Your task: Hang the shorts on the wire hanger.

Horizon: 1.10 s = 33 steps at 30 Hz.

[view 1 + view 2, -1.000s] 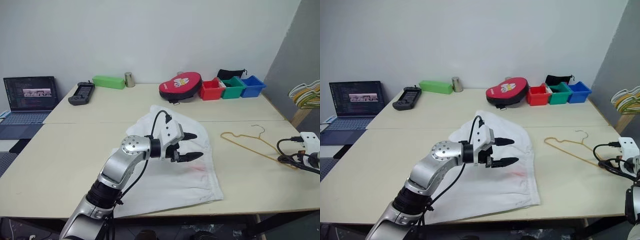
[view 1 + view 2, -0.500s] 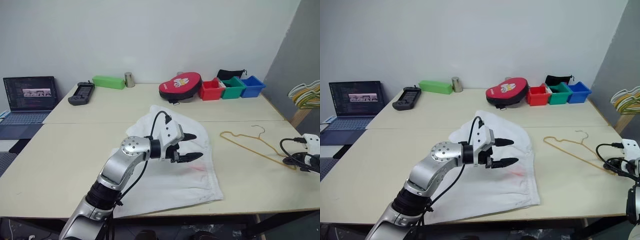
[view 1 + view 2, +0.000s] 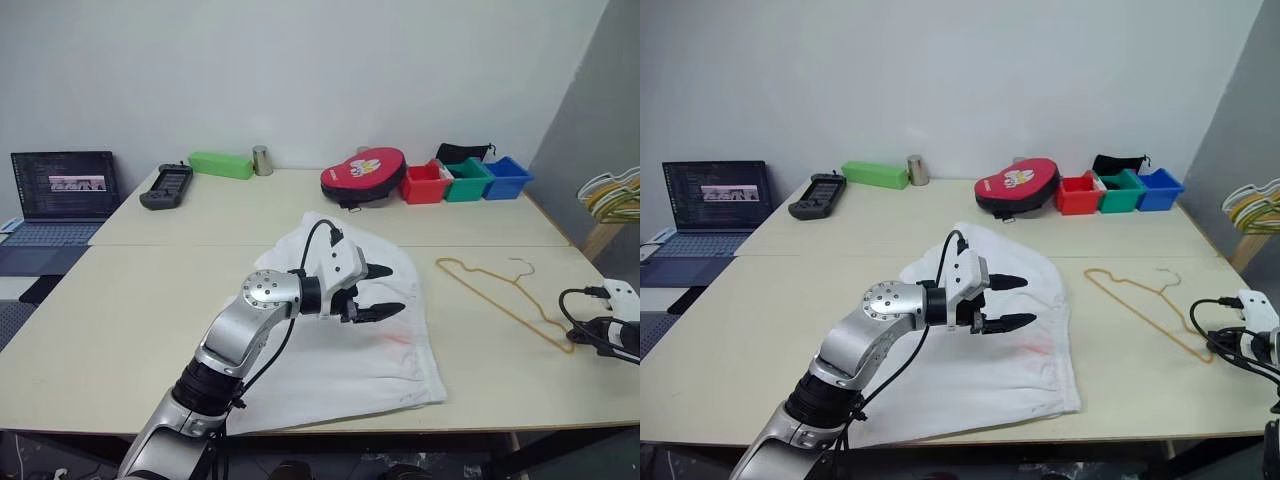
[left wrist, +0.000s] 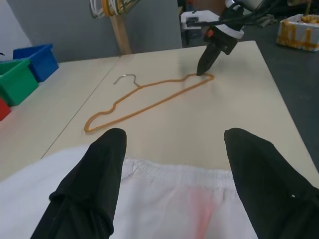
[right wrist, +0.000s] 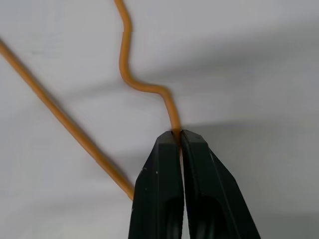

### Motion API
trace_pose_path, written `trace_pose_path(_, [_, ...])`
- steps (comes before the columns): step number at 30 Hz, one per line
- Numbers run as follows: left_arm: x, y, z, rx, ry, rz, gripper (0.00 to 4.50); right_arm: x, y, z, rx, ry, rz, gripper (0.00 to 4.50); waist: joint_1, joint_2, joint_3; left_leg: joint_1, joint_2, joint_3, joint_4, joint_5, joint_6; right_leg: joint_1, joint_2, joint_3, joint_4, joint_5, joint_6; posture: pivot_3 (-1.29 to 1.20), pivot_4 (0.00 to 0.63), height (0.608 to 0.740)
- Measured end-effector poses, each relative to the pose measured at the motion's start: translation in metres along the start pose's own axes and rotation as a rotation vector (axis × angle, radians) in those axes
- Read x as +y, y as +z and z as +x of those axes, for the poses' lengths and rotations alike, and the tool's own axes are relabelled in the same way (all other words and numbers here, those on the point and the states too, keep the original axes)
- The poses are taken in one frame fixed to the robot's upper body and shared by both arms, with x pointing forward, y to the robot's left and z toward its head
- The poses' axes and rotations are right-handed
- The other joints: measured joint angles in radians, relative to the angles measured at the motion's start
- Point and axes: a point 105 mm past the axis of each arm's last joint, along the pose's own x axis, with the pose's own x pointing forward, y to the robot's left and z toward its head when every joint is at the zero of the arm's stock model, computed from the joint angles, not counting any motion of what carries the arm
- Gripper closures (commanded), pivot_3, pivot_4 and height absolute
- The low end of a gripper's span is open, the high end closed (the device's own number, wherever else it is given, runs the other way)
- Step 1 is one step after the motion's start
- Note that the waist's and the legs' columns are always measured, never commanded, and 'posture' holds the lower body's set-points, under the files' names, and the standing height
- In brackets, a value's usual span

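One wire hanger (image 3: 500, 291) lies flat on the surface (image 3: 130, 300), long axis running from near the shorts (image 3: 345, 350) out to the right edge, grey hook pointing toward the far bins (image 3: 465, 178). Right gripper (image 5: 180, 135) jaws are clenched on its end corner; that arm is cut off at the frame edge. Left gripper (image 3: 388, 292) hovers over the shorts, jaws released.
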Motion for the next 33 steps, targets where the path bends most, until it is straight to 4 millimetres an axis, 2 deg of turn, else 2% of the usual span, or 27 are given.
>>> trace_pose_path(5, [-0.005,-0.008,-0.005,0.028,-0.018,-0.012,1.12,0.046,-0.027,-0.016,0.043,0.072,-0.049,4.47,-0.004,0.0,-0.001,0.0,0.0,-0.003,-0.001,0.0,0.0,0.0,0.001,-0.001,0.001,-0.004,0.006,0.17,0.0,0.74])
trace_pose_path(10, [-0.007,-0.013,-0.009,0.043,-0.03,-0.021,1.12,0.071,-0.047,-0.027,0.061,0.048,-0.028,4.47,-0.016,0.0,0.0,0.001,0.0,-0.002,-0.001,0.0,0.0,0.0,0.001,-0.001,0.001,-0.005,0.006,0.15,0.0,0.74])
trace_pose_path(16, [-0.007,-0.012,-0.006,0.035,-0.037,-0.023,1.12,0.076,-0.049,-0.028,0.043,0.04,-0.074,3.21,-0.029,0.0,0.0,0.0,-0.001,-0.001,-0.001,0.0,0.0,0.001,0.001,0.0,-0.001,-0.006,0.008,0.14,0.0,0.74])
trace_pose_path(21, [-0.006,-0.013,-0.006,0.037,-0.044,-0.025,1.12,0.073,-0.049,-0.031,0.049,0.026,-0.336,2.0,-0.034,0.001,0.002,0.0,-0.003,0.001,-0.001,0.0,0.0,0.001,-0.001,0.003,-0.001,-0.006,0.009,0.13,0.0,0.74])
trace_pose_path(25, [-0.006,-0.013,-0.004,0.035,-0.05,-0.024,1.12,0.079,-0.038,-0.023,0.027,0.072,-0.409,2.0,-0.054,0.001,0.004,0.0,-0.003,0.001,0.0,0.0,0.0,0.001,-0.001,0.003,-0.001,-0.006,0.01,0.13,0.0,0.74])
trace_pose_path(30, [-0.006,-0.01,-0.002,0.03,-0.058,-0.002,1.12,0.075,-0.02,-0.013,0.004,0.116,-0.365,2.0,-0.072,0.002,0.007,0.0,-0.002,0.001,-0.001,0.0,0.0,0.001,0.0,0.003,-0.001,-0.006,0.009,0.16,0.0,0.74])
trace_pose_path(33, [-0.006,-0.01,-0.002,0.033,-0.056,0.0,1.12,0.072,-0.019,-0.011,0.006,0.149,-0.352,2.0,-0.072,0.001,0.007,0.0,-0.002,0.001,-0.001,0.0,0.0,0.001,0.0,0.003,-0.001,-0.006,0.01,0.17,0.0,0.74])
